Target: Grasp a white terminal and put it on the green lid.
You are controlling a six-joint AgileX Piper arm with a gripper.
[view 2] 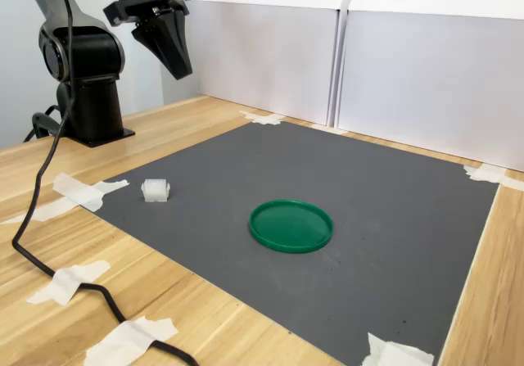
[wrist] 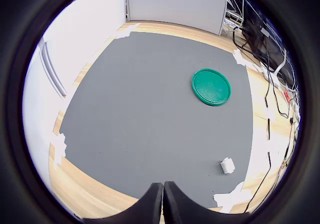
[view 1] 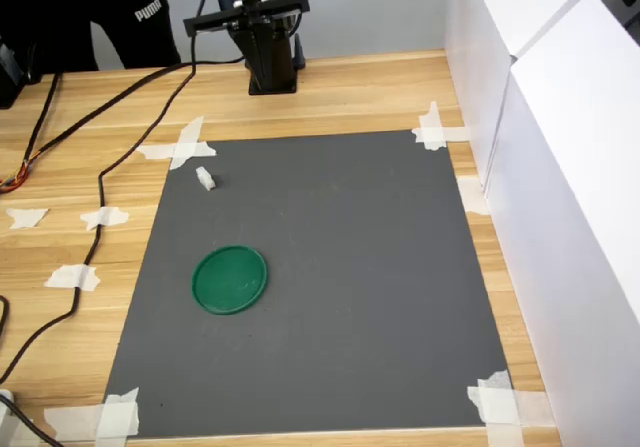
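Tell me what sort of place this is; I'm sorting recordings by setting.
Probably a lab bench set up for robot trials: a grey mat taped onto a wooden table, white screening panels round it, and the arm's shut tool raised above.

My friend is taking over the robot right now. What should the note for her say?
Gripper: shut, holding nothing, raised high near the arm's base, above the mat's edge.
White terminal: lies on the gray mat close to the taped corner near the base, untouched.
Green lid: flat on the mat, nothing on it, well apart from the terminal.
Done: nothing yet.
Left: open the gripper, lower onto the terminal, grasp it, carry it over and set it on the lid.
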